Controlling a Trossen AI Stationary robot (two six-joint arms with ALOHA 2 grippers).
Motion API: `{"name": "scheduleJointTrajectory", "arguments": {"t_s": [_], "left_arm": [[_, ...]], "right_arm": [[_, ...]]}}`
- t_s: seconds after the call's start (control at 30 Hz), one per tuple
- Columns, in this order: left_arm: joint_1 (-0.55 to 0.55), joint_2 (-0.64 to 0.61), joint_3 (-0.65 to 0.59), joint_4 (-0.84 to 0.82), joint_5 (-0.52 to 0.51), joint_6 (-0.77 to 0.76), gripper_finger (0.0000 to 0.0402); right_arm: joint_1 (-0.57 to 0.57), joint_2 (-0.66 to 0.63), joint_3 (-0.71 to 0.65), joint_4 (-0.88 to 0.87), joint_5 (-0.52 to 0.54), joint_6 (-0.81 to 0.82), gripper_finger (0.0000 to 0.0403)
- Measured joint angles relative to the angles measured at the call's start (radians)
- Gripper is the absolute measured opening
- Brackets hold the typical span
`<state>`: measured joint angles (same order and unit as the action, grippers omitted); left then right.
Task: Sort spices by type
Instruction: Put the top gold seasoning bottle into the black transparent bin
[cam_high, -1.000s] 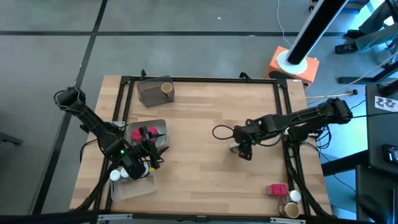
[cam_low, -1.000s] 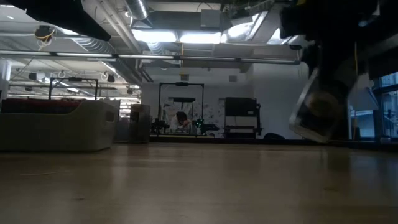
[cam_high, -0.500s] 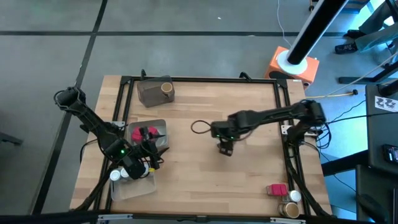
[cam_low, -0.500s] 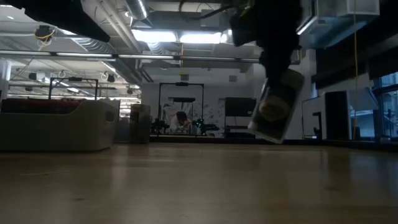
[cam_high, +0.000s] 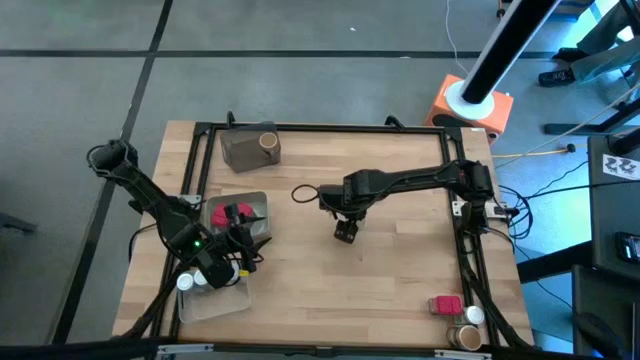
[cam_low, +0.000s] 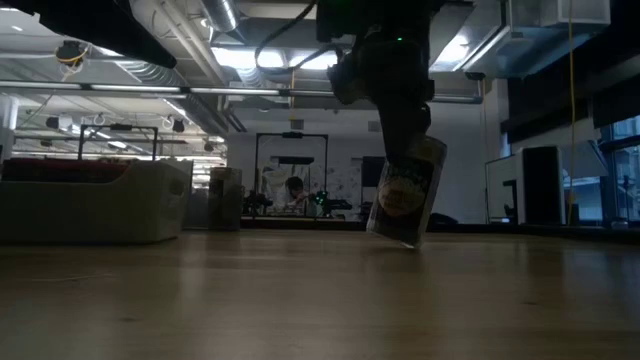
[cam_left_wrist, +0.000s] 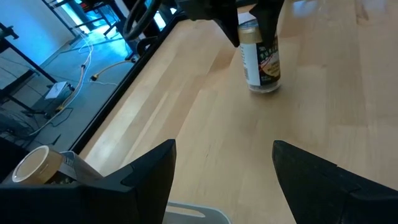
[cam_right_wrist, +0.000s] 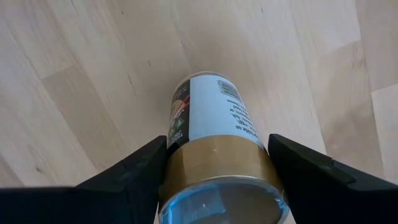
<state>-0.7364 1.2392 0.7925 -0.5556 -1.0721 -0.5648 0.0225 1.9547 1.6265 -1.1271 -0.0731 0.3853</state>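
My right gripper (cam_high: 345, 232) is over the middle of the table, shut on a round spice jar (cam_right_wrist: 211, 118) that has a white label and a tan-gold band at its top. The low view shows this jar (cam_low: 405, 195) tilted; the left wrist view shows the same jar (cam_left_wrist: 260, 59) under the dark fingers. My left gripper (cam_left_wrist: 221, 168) is open and waits near the table's left edge, by a grey tray (cam_high: 255, 205) holding pink-red packets (cam_high: 232, 214). A white-capped jar (cam_high: 185, 283) stands in a clear tray (cam_high: 225, 300). My right gripper pinches the jar between its two fingers (cam_right_wrist: 127, 180) at the tan-gold band (cam_right_wrist: 214, 163) around its top end. The fingers come from above, pointing almost straight down. The jar hangs tilted below them, with its base close to the wood; I cannot tell whether the base touches.
A brown box (cam_high: 243, 152) with a tan-topped jar (cam_high: 268, 141) sits at the far left. At the near right corner lie a pink-red packet (cam_high: 445, 304), a white-capped jar (cam_high: 474, 316) and a tan-topped jar (cam_high: 463, 338). A black frame (cam_high: 320, 127) borders the table.
My right gripper has carried the jar from the table's right part toward the left, to about the middle, and has come lower. The jar has stayed tilted in the hold.
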Motion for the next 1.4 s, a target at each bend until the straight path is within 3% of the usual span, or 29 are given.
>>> {"name": "scheduleJointTrajectory", "arguments": {"t_s": [0.8,1.13,1.3,1.4], "left_arm": [[0.000,0.000,0.000,0.000,0.016,0.020,0.0253],[0.000,0.000,0.000,0.000,0.025,0.024,0.0253],[0.002,0.000,-0.001,0.025,0.026,0.032,0.0253],[0.016,0.000,-0.001,0.065,0.030,0.056,0.0253]], "right_arm": [[-0.003,0.009,0.014,0.071,-0.002,-0.042,0.0271],[-0.004,0.009,0.020,0.141,0.009,-0.046,0.0342],[0.005,0.007,0.106,0.036,0.016,-0.076,0.0355],[0.032,-0.037,0.137,-0.031,0.088,-0.086,0.0355]]}}
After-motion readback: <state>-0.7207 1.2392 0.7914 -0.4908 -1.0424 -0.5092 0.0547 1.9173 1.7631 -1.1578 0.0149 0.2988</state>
